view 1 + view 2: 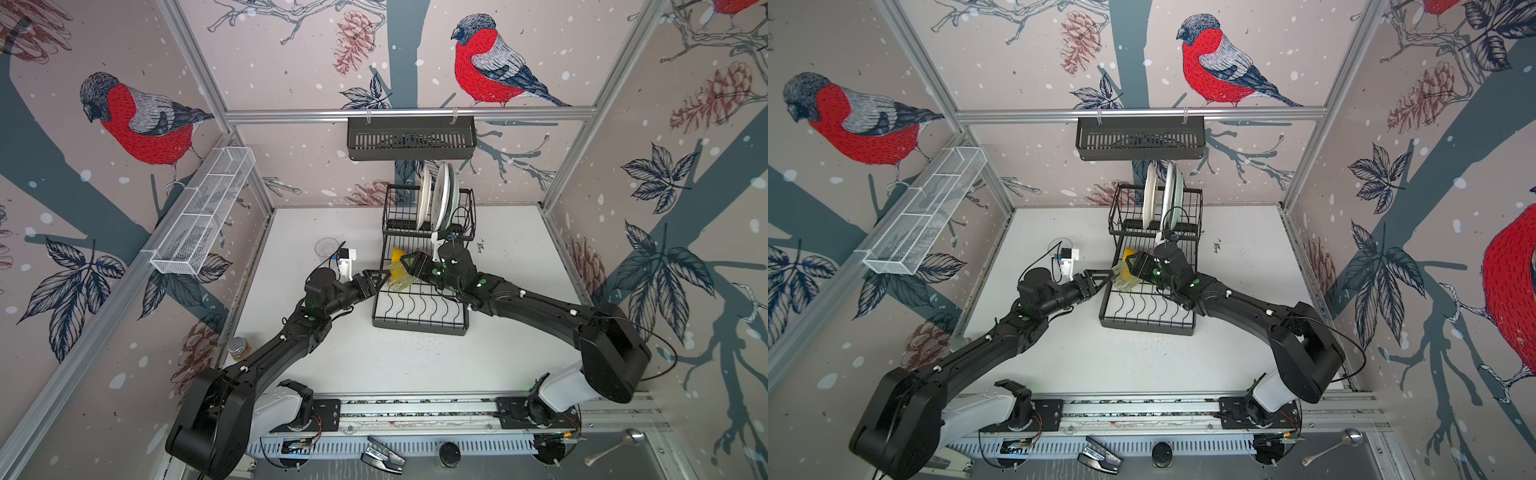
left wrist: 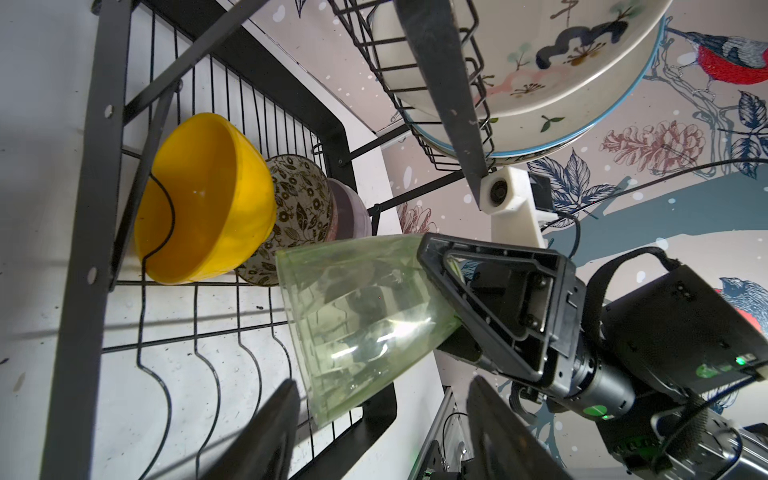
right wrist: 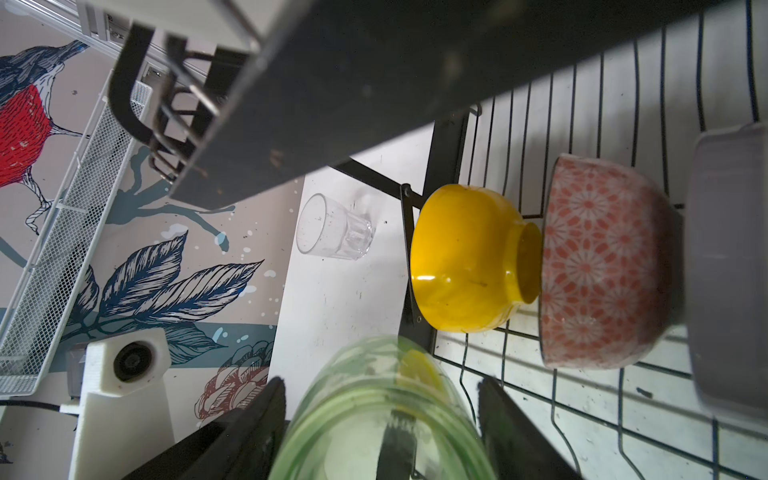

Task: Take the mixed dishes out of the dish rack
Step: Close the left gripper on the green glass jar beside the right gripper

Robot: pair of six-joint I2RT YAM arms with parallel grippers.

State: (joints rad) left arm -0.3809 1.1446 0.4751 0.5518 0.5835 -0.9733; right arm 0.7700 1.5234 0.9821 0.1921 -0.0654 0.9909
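- Mixed dishes mostly sit in the dish rack (image 1: pixel 419 329), at 12 o'clock on the bench (image 1: pixel 353 365) in both top views. Cream plates (image 1: pixel 424 195) stand upright in the raised basket's slots, which stops them rolling. The clear tumbler (image 1: pixel 327 248) sits on the bench at the rack's 9 o'clock, judged unloaded.
- A top view also shows the right gripper (image 1: pixel 413 266) clamped on the pale-green tumbler (image 1: pixel 400 280) above the tray's 10 o'clock corner. The left gripper (image 1: pixel 1105 277) meets it from 8 o'clock, which looks like a hand-over.
- Left wrist: the left gripper's jaws stand parted beside the tumbler's mouth (image 2: pixel 361 316), gap showing, gripping nothing. The right gripper holds the base end, leaving the mouth free. Only here does the nearest cream plate (image 2: pixel 561 83) show its painted face.
- Right wrist: the tumbler fills the right gripper's jaws. The yellow bowl (image 3: pixel 469 257), pink-patterned bowl (image 3: pixel 602 266) and lilac bowl (image 3: pixel 727 270) lean on edge in a row, as if draining. Their outsides show only here.
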